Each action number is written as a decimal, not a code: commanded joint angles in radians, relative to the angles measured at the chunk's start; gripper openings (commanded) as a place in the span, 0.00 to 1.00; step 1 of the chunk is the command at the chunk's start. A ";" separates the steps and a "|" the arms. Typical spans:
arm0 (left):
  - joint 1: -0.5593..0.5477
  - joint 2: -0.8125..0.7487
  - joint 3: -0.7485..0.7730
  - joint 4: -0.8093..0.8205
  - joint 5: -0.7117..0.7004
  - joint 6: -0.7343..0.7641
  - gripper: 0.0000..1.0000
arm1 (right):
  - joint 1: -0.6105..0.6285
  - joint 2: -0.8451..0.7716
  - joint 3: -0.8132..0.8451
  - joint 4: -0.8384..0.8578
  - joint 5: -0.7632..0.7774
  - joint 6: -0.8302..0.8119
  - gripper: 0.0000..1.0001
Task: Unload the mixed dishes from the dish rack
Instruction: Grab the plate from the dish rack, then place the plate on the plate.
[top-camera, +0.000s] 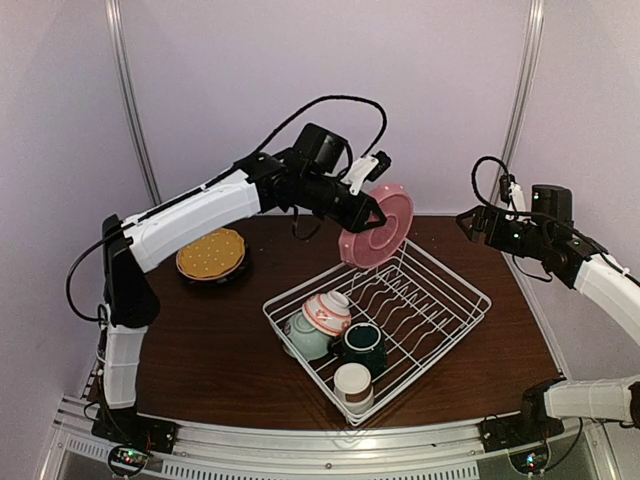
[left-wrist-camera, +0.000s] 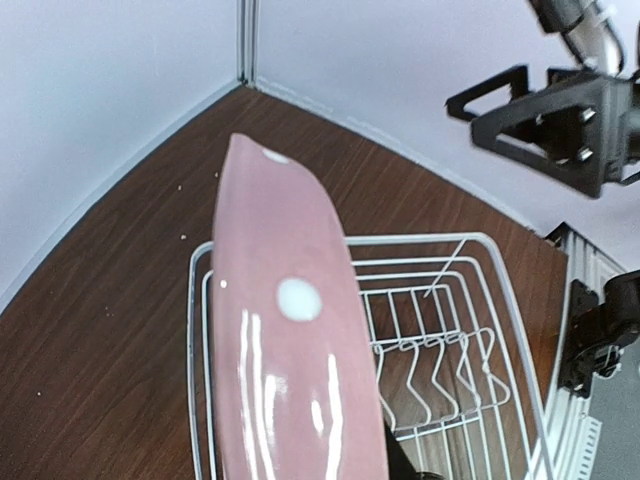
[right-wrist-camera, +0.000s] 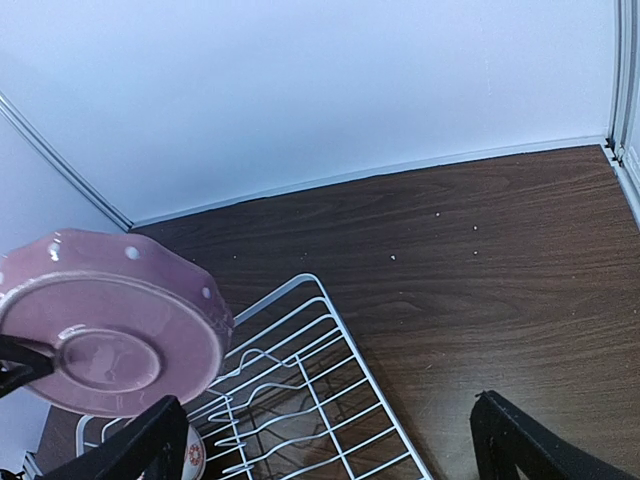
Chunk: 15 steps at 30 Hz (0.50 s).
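The left arm and right arm have white shells on the long links and black joints. Black cables loop over them. The right gripper has 2 black, angular fingers.

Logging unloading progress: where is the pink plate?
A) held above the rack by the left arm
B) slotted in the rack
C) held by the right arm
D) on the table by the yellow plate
A: the pink plate hangs above the dish rack, the jaws of the left gripper clamped on its rim.
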 joint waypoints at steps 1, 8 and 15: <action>0.029 -0.159 -0.016 0.232 0.110 -0.049 0.00 | 0.005 -0.017 -0.008 -0.004 0.012 -0.009 1.00; 0.104 -0.320 -0.111 0.182 -0.103 -0.024 0.00 | 0.005 -0.020 -0.006 -0.010 0.015 -0.012 1.00; 0.233 -0.462 -0.314 0.140 -0.385 -0.019 0.00 | 0.006 -0.013 -0.007 0.004 0.009 -0.008 1.00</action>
